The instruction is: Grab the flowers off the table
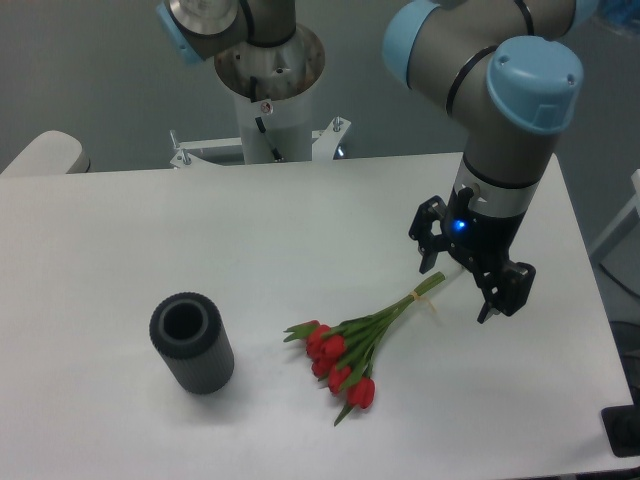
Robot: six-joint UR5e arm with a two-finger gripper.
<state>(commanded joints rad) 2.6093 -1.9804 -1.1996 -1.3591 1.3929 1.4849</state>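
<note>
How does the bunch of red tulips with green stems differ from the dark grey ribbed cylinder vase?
The bunch of red tulips lies flat; the dark grey ribbed cylinder vase stands upright. The tulips are thin, red and green; the vase is bulky and dark grey. Both rest on the white table, untouched.

The broad white surface (130,250) looks smooth and matt, like laminate, with only a soft sheen. The dark grey ribbed cylinder vase (192,343) appears matt, its wall finely grooved, perhaps rubber or plastic. The bunch of red tulip buds with thin green stems (355,345) has an even, slightly waxy look; whether it is plastic or fabric cannot be told. The black two-finger gripper (462,294) seems hard matt plastic or coated metal. The arm's grey tubes (510,150) look satin-smooth, and its pale blue joint caps (535,85) are glossy plastic.
</note>
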